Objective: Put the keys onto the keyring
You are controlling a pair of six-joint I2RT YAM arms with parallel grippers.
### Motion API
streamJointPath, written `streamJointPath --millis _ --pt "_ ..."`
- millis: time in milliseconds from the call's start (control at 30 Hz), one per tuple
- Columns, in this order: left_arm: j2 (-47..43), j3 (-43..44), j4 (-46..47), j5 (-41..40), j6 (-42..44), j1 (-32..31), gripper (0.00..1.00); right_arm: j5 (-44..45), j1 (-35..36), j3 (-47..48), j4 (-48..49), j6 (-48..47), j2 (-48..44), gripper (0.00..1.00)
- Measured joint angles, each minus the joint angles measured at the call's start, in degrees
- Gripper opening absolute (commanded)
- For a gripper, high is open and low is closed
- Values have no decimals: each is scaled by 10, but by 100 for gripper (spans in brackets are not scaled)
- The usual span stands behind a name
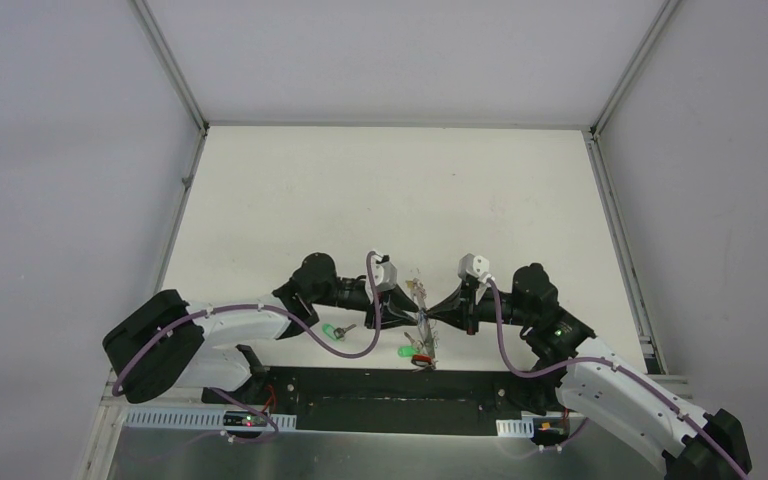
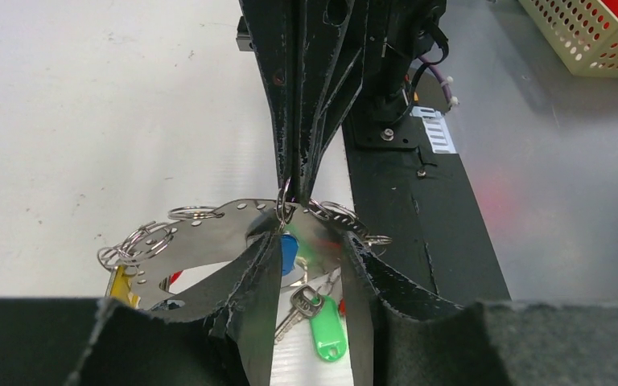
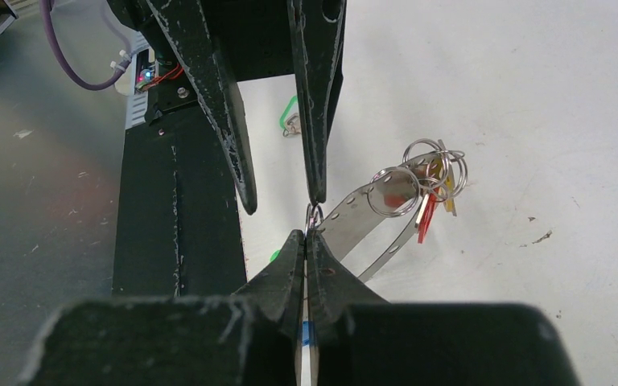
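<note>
The keyring [image 2: 209, 233] is a perforated metal band loop carrying small split rings [image 3: 393, 190], held off the table between both arms [image 1: 422, 318]. My right gripper [image 3: 307, 235] is shut on a small ring [image 2: 284, 207] at the band's edge. The blue tag [image 2: 288, 253] hangs under that ring. My left gripper [image 2: 312, 241] is open, its fingers [image 3: 233, 153] straddling the ring and blue tag. One green-tagged key [image 2: 327, 328] lies on the table below. Another green-tagged key [image 1: 332, 330] lies to the left [image 3: 288, 117]. Red [image 3: 425, 215] and yellow [image 2: 119, 283] tags hang from the band.
The black base plate [image 2: 426, 241] of the arms runs just beside the keyring. A perforated beige basket [image 2: 587, 32] holding something red stands beyond the right arm's base. Metal frame rails [image 1: 175, 215] border the white table on both sides.
</note>
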Motion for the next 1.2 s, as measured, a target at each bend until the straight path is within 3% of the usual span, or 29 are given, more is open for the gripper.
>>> streamJointPath --millis 400,633,1033,1200 --pt "9 5 18 -44 25 -8 35 0 0 0 0 2 0 0" --pt "-2 15 -16 -57 46 -9 27 0 0 0 0 4 0 0" --pt "17 35 -36 -56 62 -23 26 0 0 0 2 7 2 0" --pt "26 40 -43 -56 66 -30 18 0 0 0 1 7 3 0"
